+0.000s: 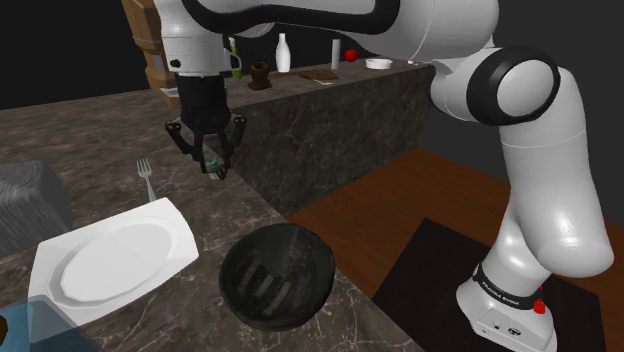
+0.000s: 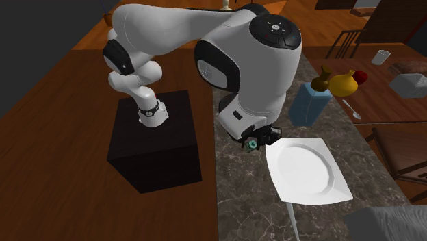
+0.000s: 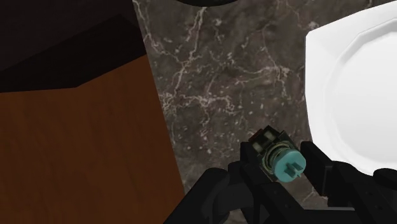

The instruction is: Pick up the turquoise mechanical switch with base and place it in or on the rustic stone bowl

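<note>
The gripper (image 3: 280, 160), clenched around the turquoise switch (image 3: 286, 168), holds it above the tabletop (image 3: 210, 76), so the carry is in hand, and next it likely must travel nearer, toward the shoulder view's right, over the dark bowl (image 1: 245, 287).

Arm (image 1: 540, 150) arched over, hand (image 1: 208, 158) pointing down, fingers (image 3: 318, 170) clasping switch (image 3: 284, 167).

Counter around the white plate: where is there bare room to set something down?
Bare marble lies between the fork, the white plate and the counter edge, under the gripper shut on the turquoise switch. More lies beyond the fork's tines. Crowded: the gap between plate and dark bowl, and beside the grey object.
</note>
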Robot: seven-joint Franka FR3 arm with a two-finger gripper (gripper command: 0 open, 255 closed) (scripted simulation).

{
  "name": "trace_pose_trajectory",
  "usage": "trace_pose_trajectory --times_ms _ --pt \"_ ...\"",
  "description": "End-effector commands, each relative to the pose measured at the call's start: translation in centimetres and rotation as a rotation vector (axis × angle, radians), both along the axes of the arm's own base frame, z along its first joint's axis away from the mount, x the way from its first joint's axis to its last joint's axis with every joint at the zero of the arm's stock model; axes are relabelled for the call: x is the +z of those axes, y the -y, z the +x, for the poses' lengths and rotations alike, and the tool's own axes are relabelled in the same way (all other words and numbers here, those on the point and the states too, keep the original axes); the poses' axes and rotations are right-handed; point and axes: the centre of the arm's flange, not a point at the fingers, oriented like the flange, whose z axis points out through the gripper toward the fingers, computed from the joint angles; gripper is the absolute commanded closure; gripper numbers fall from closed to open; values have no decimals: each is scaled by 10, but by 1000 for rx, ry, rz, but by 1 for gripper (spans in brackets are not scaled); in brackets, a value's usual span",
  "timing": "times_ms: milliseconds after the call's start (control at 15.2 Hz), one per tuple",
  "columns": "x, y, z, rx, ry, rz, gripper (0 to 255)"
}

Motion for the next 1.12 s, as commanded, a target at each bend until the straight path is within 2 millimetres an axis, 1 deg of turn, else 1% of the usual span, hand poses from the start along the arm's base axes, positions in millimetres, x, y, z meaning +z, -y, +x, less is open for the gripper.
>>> trace_pose_trajectory --times_ms 0,264,330,1056 --pt "10 0 1 0 0 0 255" --pt "31 0 1 0 0 0 255" --pt "34 0 1 0 0 0 255" --pt "39 -29 -142 0 0 0 255"
